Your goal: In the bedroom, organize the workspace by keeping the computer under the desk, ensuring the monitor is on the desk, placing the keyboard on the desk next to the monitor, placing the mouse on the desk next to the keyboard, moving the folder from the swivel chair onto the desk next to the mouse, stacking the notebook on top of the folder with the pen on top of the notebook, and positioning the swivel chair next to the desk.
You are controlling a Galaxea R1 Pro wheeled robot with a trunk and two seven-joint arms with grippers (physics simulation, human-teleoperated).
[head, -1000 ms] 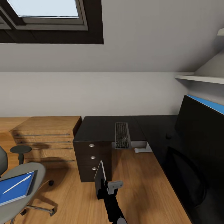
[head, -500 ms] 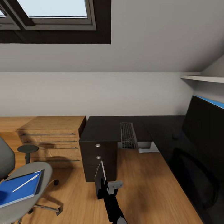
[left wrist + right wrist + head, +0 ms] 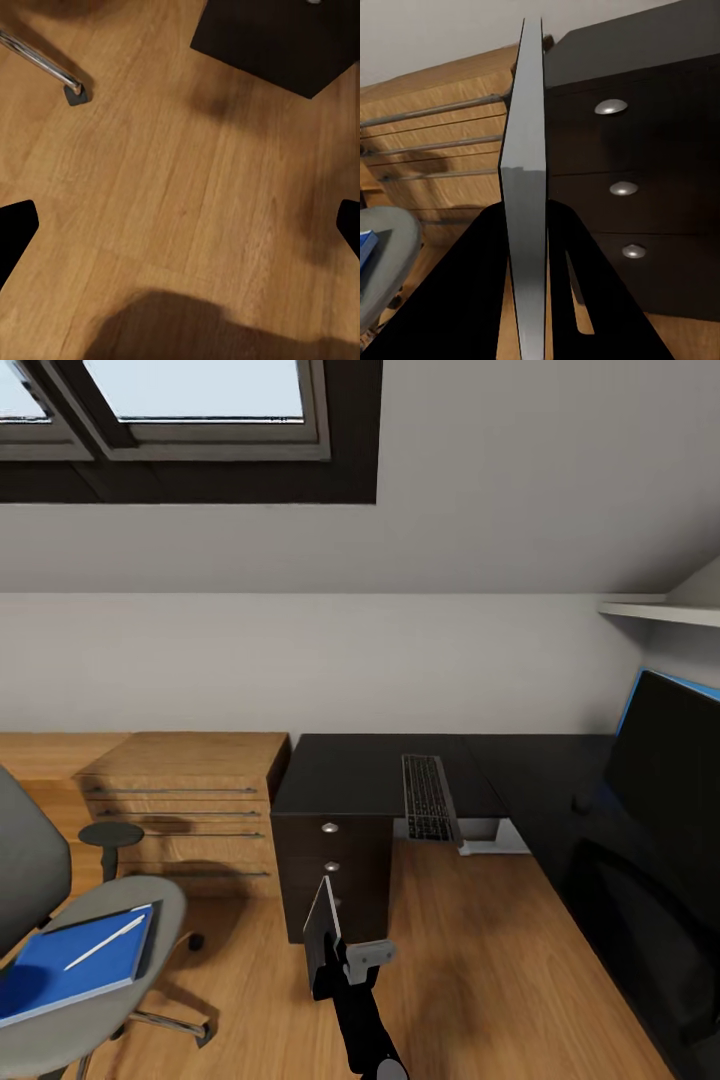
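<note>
The grey swivel chair [image 3: 95, 1015] stands at the lower left. A blue notebook [image 3: 60, 972] lies on its seat over a darker sheet, and a white pen [image 3: 105, 942] rests on top. The keyboard [image 3: 428, 797] overhangs the front edge of the dark desk [image 3: 345, 770]. The black monitor [image 3: 672, 765] stands at the right, with a small dark lump [image 3: 581, 801], perhaps the mouse, beside it. My right gripper [image 3: 335, 952] [image 3: 529, 217] is shut on a thin flat grey slab [image 3: 526, 142], held upright and seen edge-on. My left gripper [image 3: 180, 225] is open over bare floor.
A dark drawer unit [image 3: 330, 865] sits under the desk's left end, next to a low wooden dresser [image 3: 180, 800]. A pale object [image 3: 492, 838] lies below the keyboard. A chair leg and caster [image 3: 71, 91] are near my left gripper. A skylight [image 3: 190, 400] is overhead.
The whole picture has slid to the right, so the camera has turned left and more of the chair shows. Both grippers hold as before.
</note>
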